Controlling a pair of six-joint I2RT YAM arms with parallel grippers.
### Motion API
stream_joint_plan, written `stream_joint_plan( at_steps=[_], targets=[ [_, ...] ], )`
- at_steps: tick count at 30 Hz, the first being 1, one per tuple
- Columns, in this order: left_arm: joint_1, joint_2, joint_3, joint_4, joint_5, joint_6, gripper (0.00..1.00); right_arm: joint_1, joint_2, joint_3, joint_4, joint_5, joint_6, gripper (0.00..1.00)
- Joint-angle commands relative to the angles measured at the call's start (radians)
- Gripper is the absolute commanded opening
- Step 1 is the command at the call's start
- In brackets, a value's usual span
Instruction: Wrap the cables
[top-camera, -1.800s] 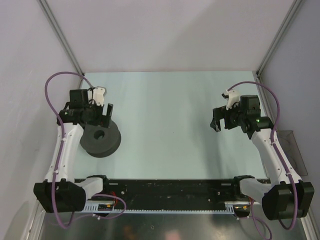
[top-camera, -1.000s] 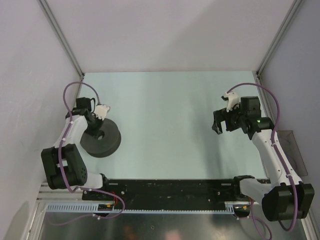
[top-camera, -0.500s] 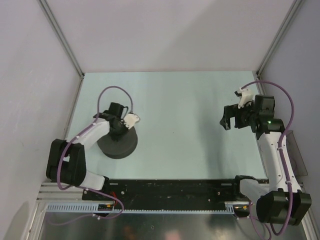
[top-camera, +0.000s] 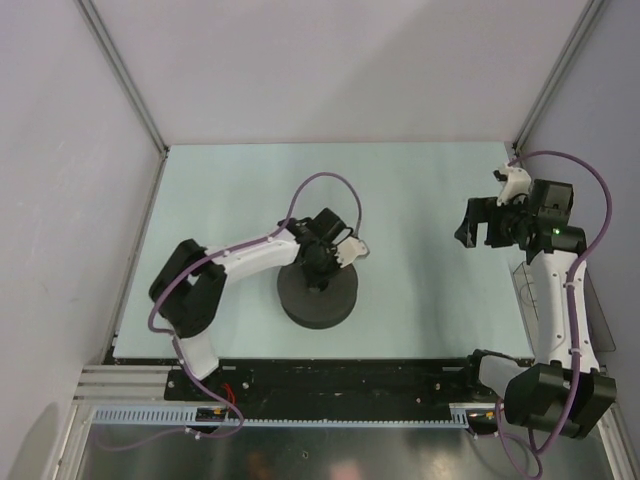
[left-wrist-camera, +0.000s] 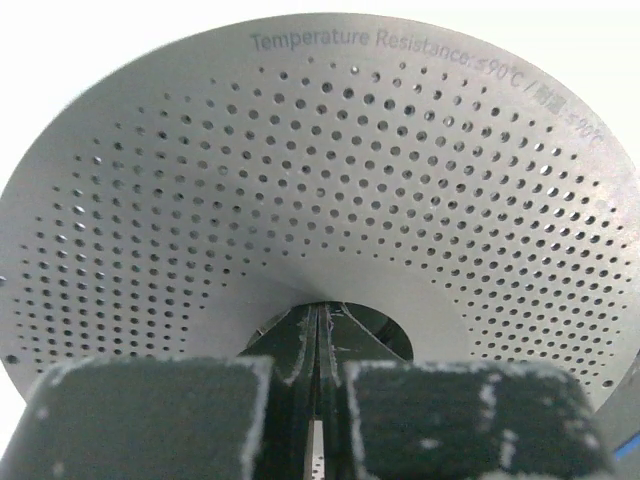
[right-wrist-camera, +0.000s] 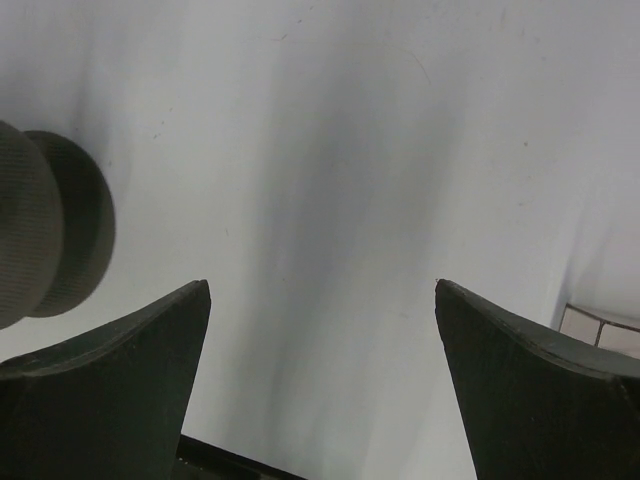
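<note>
A round dark grey spool (top-camera: 318, 297) lies flat on the pale table, near the middle front. My left gripper (top-camera: 320, 272) is shut, with its fingertips pushed down into the spool's centre hole. The left wrist view shows the spool's perforated flange (left-wrist-camera: 320, 180) filling the frame, with the closed left gripper (left-wrist-camera: 320, 335) poking into the hole. My right gripper (top-camera: 478, 224) hovers open at the right side, well apart from the spool. Nothing sits between the wide-spread fingers of that right gripper (right-wrist-camera: 322, 288), and the spool (right-wrist-camera: 50, 235) shows far off at the left. I cannot make out the cables in any view.
Thick purple arm cables loop above both wrists (top-camera: 320, 185). Grey walls and metal corner posts (top-camera: 120, 75) enclose the table. A black rail (top-camera: 340, 375) runs along the near edge. A clear plastic piece (top-camera: 585, 300) sits by the right arm.
The left arm has swung rightward, carrying the spool from the table's left side to the middle front. The right gripper drifted right and slightly back, still open.
</note>
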Motion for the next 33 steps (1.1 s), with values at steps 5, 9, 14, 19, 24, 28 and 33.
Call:
stream_joint_plan(
  at_steps=[5,9,14,19,24,28,33],
  targets=[
    [-0.067,0.134,0.24,0.026,0.056,-0.082,0.0,-0.036,-0.001,0.065,-0.082,-0.01,-0.014,0.99],
    [-0.069,0.108,0.272,0.022,0.03,-0.081,0.07,-0.046,-0.002,0.088,-0.12,0.003,-0.032,0.99],
    [-0.021,-0.085,0.266,-0.005,0.058,-0.095,0.6,-0.054,0.001,0.143,-0.209,0.071,-0.096,0.99],
    [0.073,-0.303,0.25,-0.017,0.087,-0.134,0.97,-0.103,0.006,0.192,-0.308,0.174,-0.213,0.99],
    [0.152,-0.46,0.196,-0.026,0.108,-0.169,0.99,-0.314,0.054,0.204,-0.384,0.186,-0.435,0.92],
    [0.162,-0.542,0.141,-0.027,0.097,-0.168,1.0,-0.514,0.109,0.208,-0.412,0.165,-0.675,0.88],
    [0.171,-0.59,0.107,-0.026,0.116,-0.192,0.99,-0.675,0.203,0.209,-0.417,0.181,-0.937,0.77]
  ],
)
